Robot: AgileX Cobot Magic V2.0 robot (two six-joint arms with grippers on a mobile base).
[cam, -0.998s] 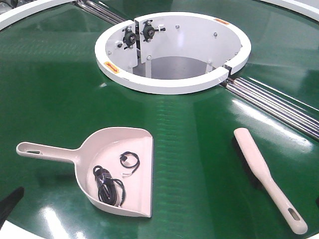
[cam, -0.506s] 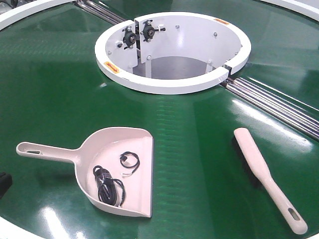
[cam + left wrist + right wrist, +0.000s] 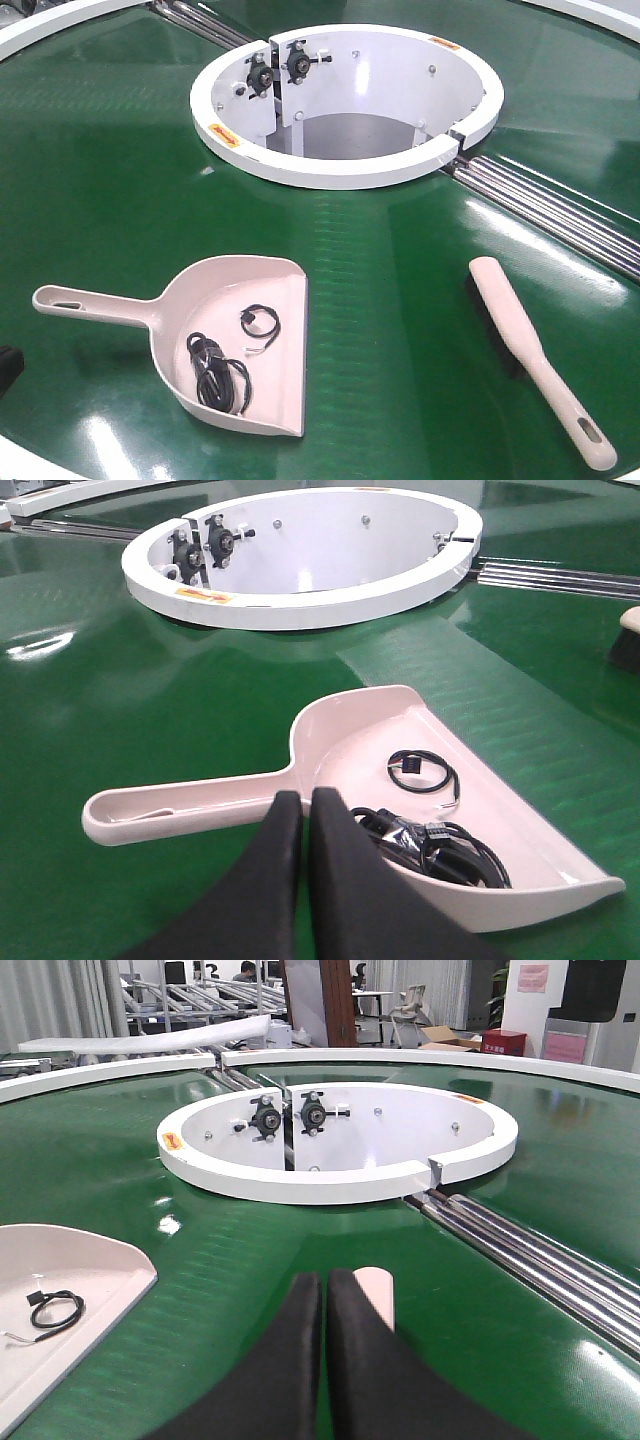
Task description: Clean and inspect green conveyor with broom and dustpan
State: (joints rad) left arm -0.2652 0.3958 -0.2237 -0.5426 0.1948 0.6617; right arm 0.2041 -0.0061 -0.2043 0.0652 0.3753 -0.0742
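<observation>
Jaws pressed together, both arms; dustpan (image 3: 225, 340) handle pts left; broom (image 3: 535, 355) lies diagonal, handle near-right.

Surface: green conveyor (image 3: 120, 190), glossy, with steel rollers (image 3: 560, 205) at a seam.
Centre: white ring housing (image 3: 345, 170) rising from the belt.
Left: dustpan (image 3: 235, 340), flat on the belt.
Right: broom (image 3: 535, 355), well apart from the dustpan.

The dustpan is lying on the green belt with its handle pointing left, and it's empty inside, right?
Not quite. The dustpan does lie on the green conveyor with its handle pointing left, but it isn't empty: black cables lie inside it. The exterior front-facing view shows them clearly.
</observation>
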